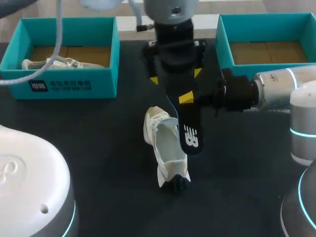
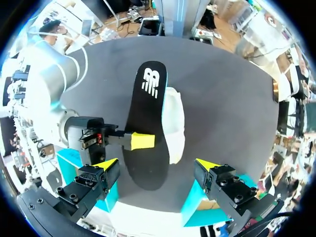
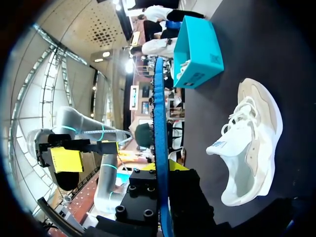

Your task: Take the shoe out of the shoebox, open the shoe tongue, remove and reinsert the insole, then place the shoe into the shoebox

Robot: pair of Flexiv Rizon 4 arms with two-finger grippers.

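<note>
In the head view, the white shoe (image 1: pixel 165 148) lies on the dark table (image 1: pixel 98 148), near its middle. The black insole (image 1: pixel 190 129) hangs just over the right side of the shoe. The right end effector (image 1: pixel 186 98) is closed on the insole and grips it at its edge. The left end effector (image 1: pixel 176 75) hangs behind the shoe, its fingers spread wide and holding nothing. Far behind the shoe, to its left, stands the left shoebox (image 1: pixel 74 84) with a second shoe (image 1: pixel 59 63) inside. Far behind the shoe, to its right, stands the right shoebox (image 1: pixel 224 49).

In the left wrist view, the left end effector (image 2: pixel 157 165) looks down on the shoe (image 2: pixel 175 123). Its two fingers stand well apart. The insole (image 2: pixel 145 108) covers one side of the shoe, and the right end effector (image 2: pixel 136 141) pinches it from the side.

In the right wrist view, the insole (image 3: pixel 159 123) is seen on edge, clamped between the fingers of the right end effector (image 3: pixel 163 170). The shoe (image 3: pixel 252 148) rests on the table (image 3: pixel 276 49) beside it, with the tongue lifted. The left shoebox (image 3: pixel 197 54) is beyond the shoe.
</note>
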